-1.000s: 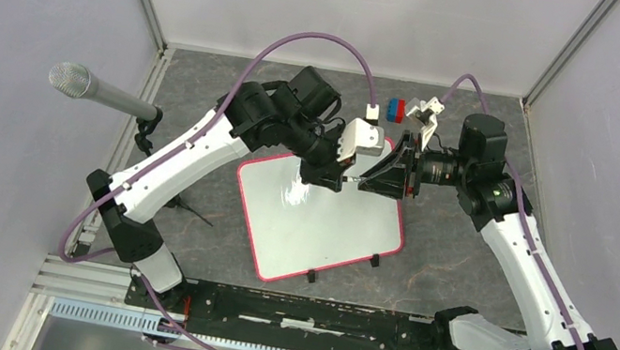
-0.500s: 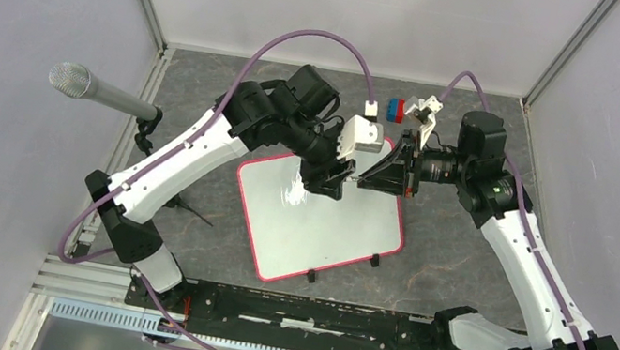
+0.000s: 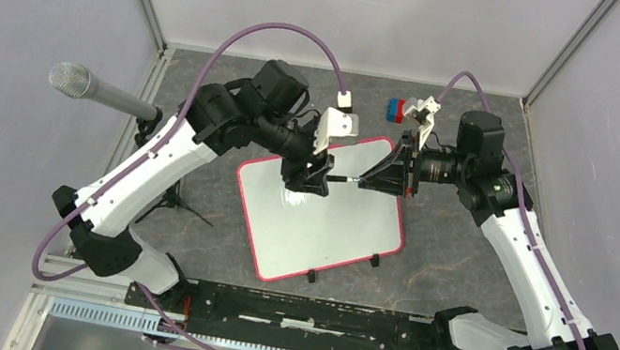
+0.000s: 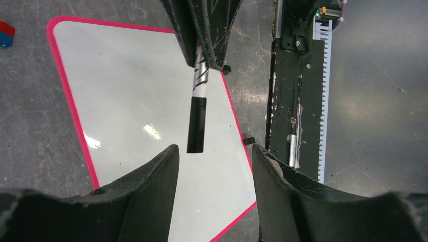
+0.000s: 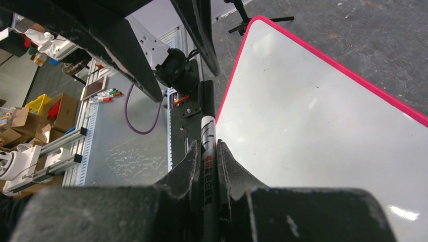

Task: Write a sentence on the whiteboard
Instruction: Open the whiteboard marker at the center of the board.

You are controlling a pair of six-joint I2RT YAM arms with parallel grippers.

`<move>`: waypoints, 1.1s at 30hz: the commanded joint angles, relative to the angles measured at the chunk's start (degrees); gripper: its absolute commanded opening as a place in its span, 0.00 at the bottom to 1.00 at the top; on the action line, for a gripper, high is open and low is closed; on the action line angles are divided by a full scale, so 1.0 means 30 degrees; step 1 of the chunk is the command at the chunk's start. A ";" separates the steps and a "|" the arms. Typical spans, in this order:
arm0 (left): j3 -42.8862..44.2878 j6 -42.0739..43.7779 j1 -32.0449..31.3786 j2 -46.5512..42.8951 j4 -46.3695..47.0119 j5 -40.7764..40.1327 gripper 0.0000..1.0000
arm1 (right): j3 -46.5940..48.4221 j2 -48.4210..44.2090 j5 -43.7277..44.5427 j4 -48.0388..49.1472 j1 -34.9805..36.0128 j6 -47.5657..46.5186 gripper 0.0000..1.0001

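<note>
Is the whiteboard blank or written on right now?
Blank: the whiteboard shows only glare, no black strokes, in all views. The marker in the right gripper hangs over it.

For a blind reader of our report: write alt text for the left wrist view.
A marker held by the right gripper points its black end toward the open left gripper, whose fingers frame the bottom edge without touching it. Beneath lies the pink-rimmed whiteboard, with no writing visible.
</note>
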 commanded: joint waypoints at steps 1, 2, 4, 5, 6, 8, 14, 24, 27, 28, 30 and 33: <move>-0.0180 0.0714 -0.0844 0.0195 0.0814 -0.0555 0.60 | -0.0206 -0.0563 -0.0346 0.1093 -0.0035 0.0738 0.00; -0.0172 0.0643 -0.0944 0.0274 0.0961 -0.0794 0.59 | -0.0229 -0.0604 -0.0435 0.1170 -0.0049 0.0837 0.00; -0.0142 0.0544 -0.0982 0.0363 0.1283 -0.1205 0.57 | -0.0284 -0.0622 -0.0616 0.1227 -0.0028 0.1017 0.00; -0.0157 0.0517 -0.0984 0.0396 0.1407 -0.1405 0.56 | -0.0326 -0.0668 -0.0681 0.1273 -0.0035 0.1023 0.00; -0.0172 0.0522 -0.0984 0.0409 0.1519 -0.1514 0.55 | -0.0359 -0.0683 -0.0779 0.1267 -0.0037 0.1046 0.00; -0.0257 0.0546 -0.0984 0.0411 0.1630 -0.1593 0.53 | -0.0448 -0.0692 -0.0908 0.1254 -0.0051 0.1082 0.00; -0.0592 0.0661 -0.0984 0.0436 0.2222 -0.2175 0.43 | -0.0434 -0.0692 -0.1189 0.1314 -0.0033 0.1224 0.00; -0.1026 0.1059 -0.1010 0.0399 0.2439 -0.2341 0.46 | -0.0227 -0.0496 -0.1332 0.1290 -0.0035 0.1258 0.00; -0.1237 0.1136 -0.1013 0.0226 0.2414 -0.1984 0.37 | -0.0057 -0.0378 -0.1364 0.1293 -0.0037 0.1236 0.00; -0.1281 0.1119 -0.1013 0.0160 0.2397 -0.1892 0.28 | -0.0011 -0.0324 -0.1382 0.1302 -0.0035 0.1233 0.00; -0.1321 0.1119 -0.1013 0.0082 0.2281 -0.1774 0.17 | 0.0209 -0.0195 -0.1427 0.1160 -0.0049 0.1117 0.00; -0.1406 0.1121 -0.0984 -0.0012 0.1899 -0.1711 0.03 | 0.0870 -0.0033 -0.1271 0.0660 -0.0116 0.0651 0.00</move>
